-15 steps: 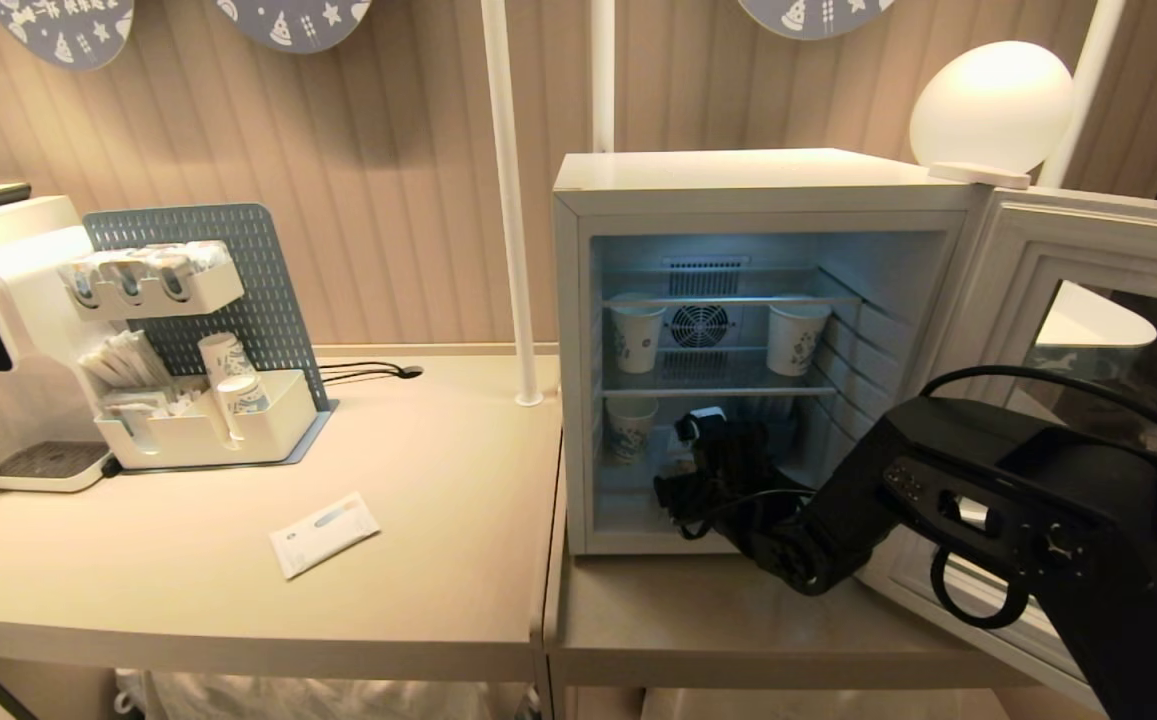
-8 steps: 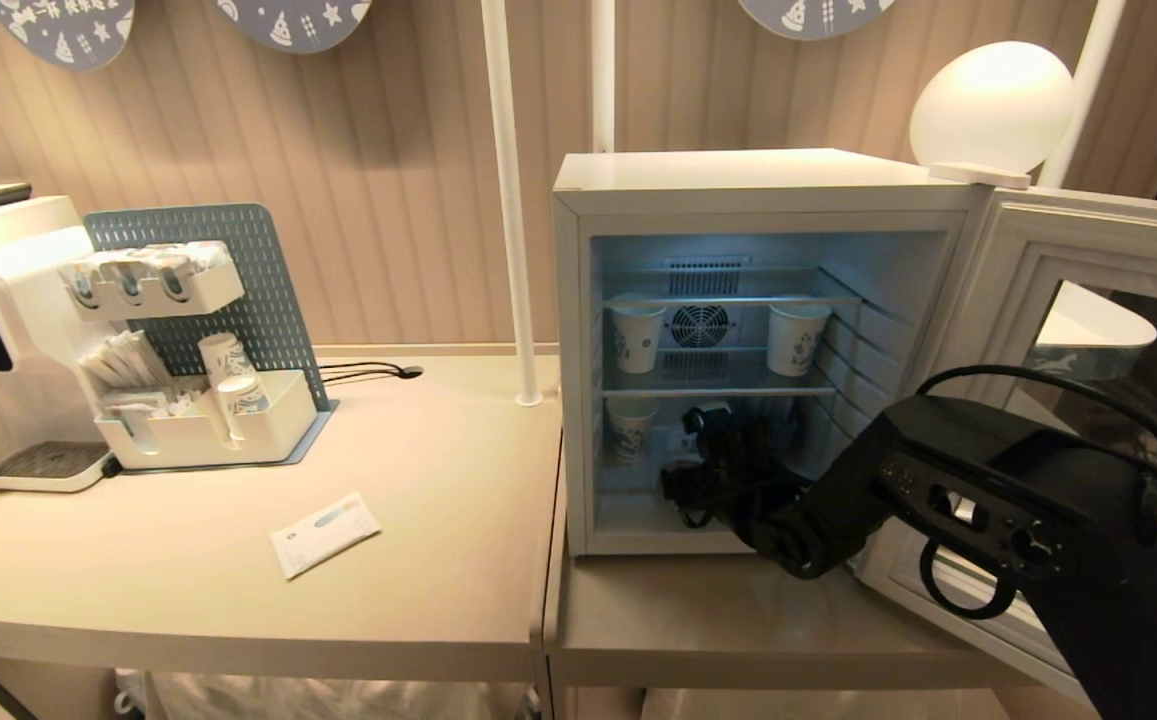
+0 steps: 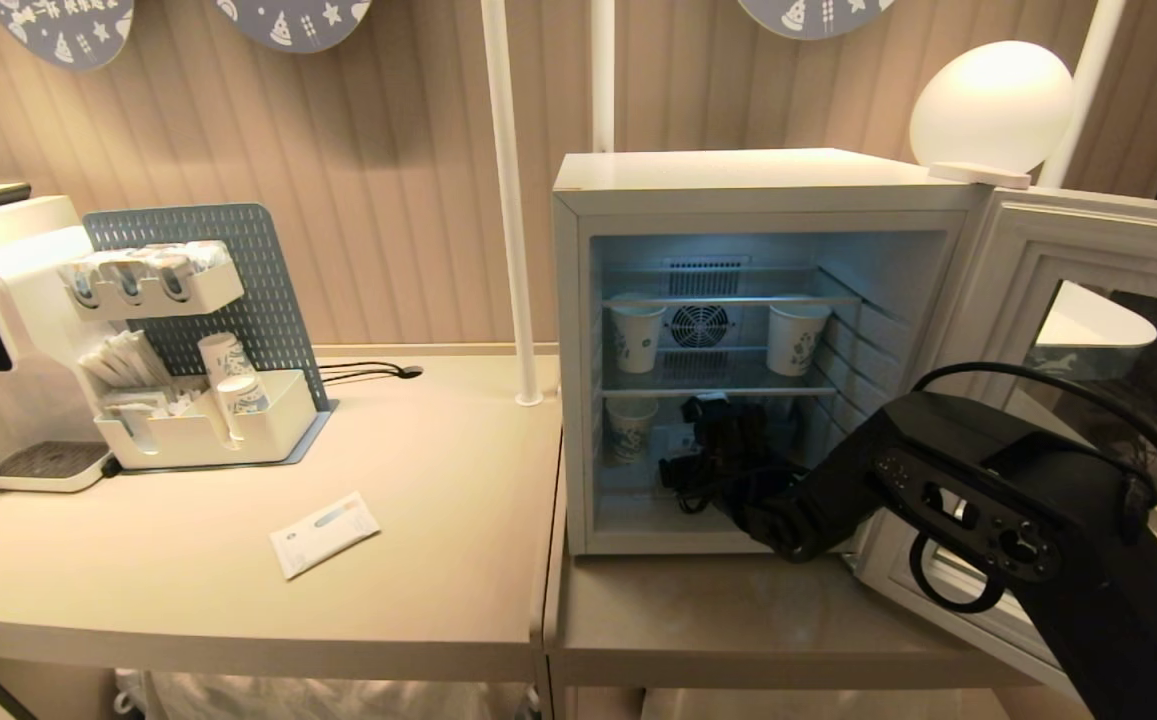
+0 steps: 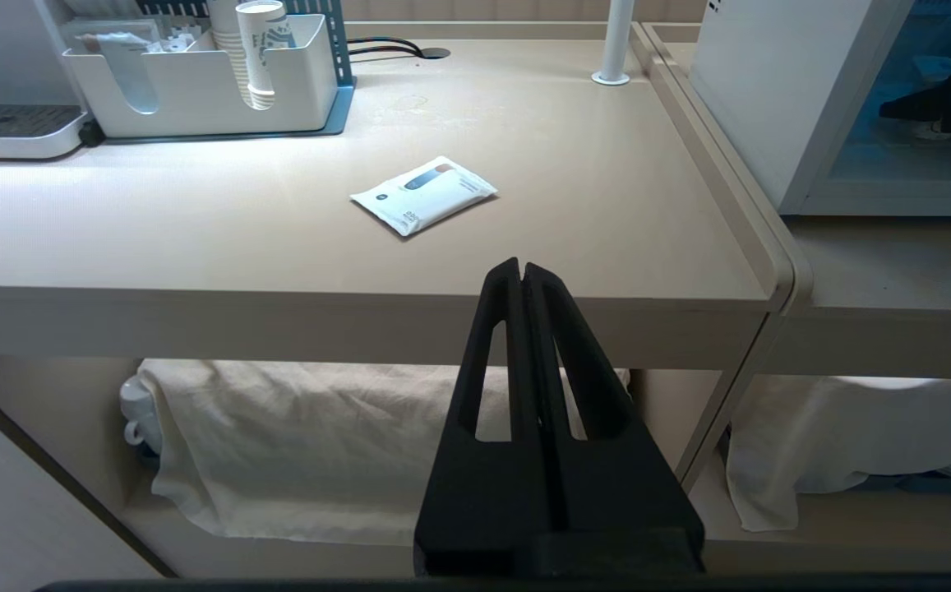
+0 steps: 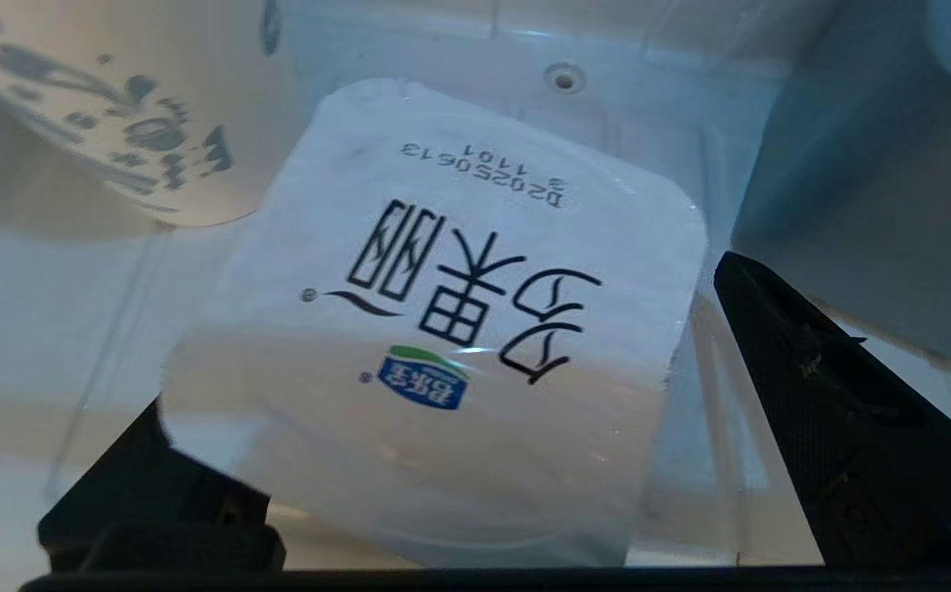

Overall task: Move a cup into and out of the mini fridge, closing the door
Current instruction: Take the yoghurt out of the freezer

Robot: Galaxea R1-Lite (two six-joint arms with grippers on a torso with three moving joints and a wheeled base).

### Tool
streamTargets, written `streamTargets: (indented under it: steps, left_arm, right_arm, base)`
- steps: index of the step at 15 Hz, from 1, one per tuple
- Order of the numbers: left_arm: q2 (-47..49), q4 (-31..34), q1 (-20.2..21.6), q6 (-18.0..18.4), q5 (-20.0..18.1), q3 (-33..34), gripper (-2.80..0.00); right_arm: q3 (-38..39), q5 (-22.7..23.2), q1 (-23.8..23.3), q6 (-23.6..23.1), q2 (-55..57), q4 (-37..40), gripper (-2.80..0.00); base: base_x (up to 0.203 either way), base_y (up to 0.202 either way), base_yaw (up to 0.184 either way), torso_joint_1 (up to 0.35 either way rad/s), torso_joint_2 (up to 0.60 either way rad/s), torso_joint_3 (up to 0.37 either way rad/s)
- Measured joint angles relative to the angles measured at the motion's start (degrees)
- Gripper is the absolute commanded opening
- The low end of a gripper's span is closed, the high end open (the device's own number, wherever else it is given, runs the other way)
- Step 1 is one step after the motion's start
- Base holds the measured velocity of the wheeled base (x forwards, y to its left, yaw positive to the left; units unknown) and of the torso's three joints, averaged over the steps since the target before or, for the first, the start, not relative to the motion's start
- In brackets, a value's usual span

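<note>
Right gripper (image 5: 459, 411) | jaws apart, astride small white foil-lidded cup (image 5: 442, 312) | inside white boxy mini fridge (image 3: 738, 190), lower compartment | grey-blue glass door (image 3: 1088, 320) open | left gripper (image 4: 523, 275) closed together, below table edge

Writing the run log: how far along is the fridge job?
Done: door open, yogurt cup inside the mini fridge on its lower level. In hand: right gripper straddles the cup, fingers spread, not gripping. Left gripper parked shut. Left: grip the cup, take it out, close the door.
</note>
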Motion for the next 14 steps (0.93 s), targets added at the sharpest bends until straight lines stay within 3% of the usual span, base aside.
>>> streamTargets:
  steps: [10, 11, 12, 14]
  left_arm:
    - [0.0, 0.1, 0.0, 0.0, 0.0, 0.0, -2.8]
    - [0.0, 0.1, 0.0, 0.0, 0.0, 0.0, -2.8]
    - [0.0, 0.0, 0.0, 0.0, 0.0, 0.0, -2.8]
    - [0.0, 0.0, 0.0, 0.0, 0.0, 0.0, -2.8]
  right_arm:
    - [-0.3, 0.0, -0.1, -0.3, 0.3, 0.0, 0.0]
    - [-0.3, 0.0, -0.1, -0.4, 0.3, 0.3, -1.5]
    - [-0.3, 0.0, -0.1, -0.4, 0.3, 0.4, -2.8]
    - [-0.2, 0.0, -0.1, -0.4, 0.3, 0.4, -2.8]
  base:
    - [0.0, 0.0, 0.0, 0.0, 0.0, 0.0]
    - [0.0, 0.0, 0.0, 0.0, 0.0, 0.0]
    - [0.0, 0.0, 0.0, 0.0, 0.0, 0.0]
    - [0.0, 0.0, 0.0, 0.0, 0.0, 0.0]
